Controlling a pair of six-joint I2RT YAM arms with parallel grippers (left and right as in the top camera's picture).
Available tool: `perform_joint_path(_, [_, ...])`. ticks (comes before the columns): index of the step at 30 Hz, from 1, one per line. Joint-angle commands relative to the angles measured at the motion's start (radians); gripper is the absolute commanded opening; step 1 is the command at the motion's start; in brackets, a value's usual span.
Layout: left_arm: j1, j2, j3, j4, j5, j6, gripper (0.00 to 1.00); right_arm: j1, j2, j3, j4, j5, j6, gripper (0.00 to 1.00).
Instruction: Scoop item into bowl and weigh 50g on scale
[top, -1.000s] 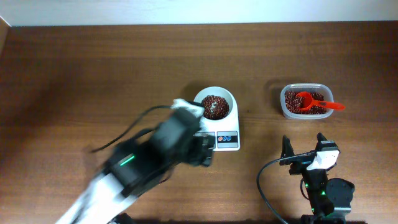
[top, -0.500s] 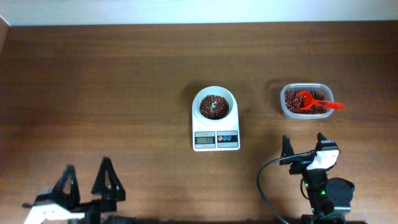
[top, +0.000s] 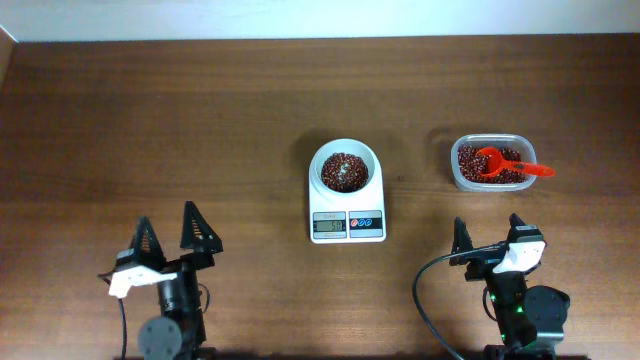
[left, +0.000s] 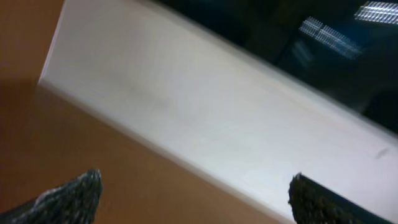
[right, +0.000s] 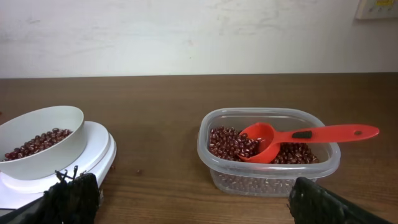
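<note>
Beans (top: 345, 170), small and dark red-brown, lie heaped in the small round white bowl (top: 320, 160), which sits on the flat white kitchen scale (top: 347, 238) mid-table. Well to its right, a clear plastic tub (top: 490, 138) holds more beans and a red plastic scoop (top: 490, 160). Near left, the left gripper (top: 168, 216) is spread and empty; near right, the right gripper (top: 487, 222) likewise.

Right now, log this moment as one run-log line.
left gripper open, empty | right gripper open, empty | beans in bowl on scale | red scoop in tub | display unreadable
</note>
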Motion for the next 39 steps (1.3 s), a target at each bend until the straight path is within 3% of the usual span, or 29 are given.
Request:
perform_joint_path(1, [0.022,-0.005,-0.006,-0.170,0.011,0.016,0.99,0.005,-0.005,-0.005,-0.006,0.008,0.008,0.99])
perform_joint_path(3, [0.022,-0.005,-0.006,-0.254,0.013,0.105,0.99,0.005,-0.005,-0.005,-0.006,0.008,0.008,0.99])
perform_joint_path(6, [0.022,-0.005,-0.006,-0.263,0.142,0.456,0.99,0.005,-0.005,-0.005,-0.006,0.008,0.008,0.99])
perform_joint_path(8, [0.022,-0.005,-0.006,-0.271,0.213,0.575,0.99,0.005,-0.005,-0.005,-0.006,0.008,0.008,0.99])
perform_joint_path(39, [0.022,-0.004,-0.006,-0.271,0.218,0.579,0.99,0.005,-0.005,-0.005,-0.006,0.008,0.008,0.99])
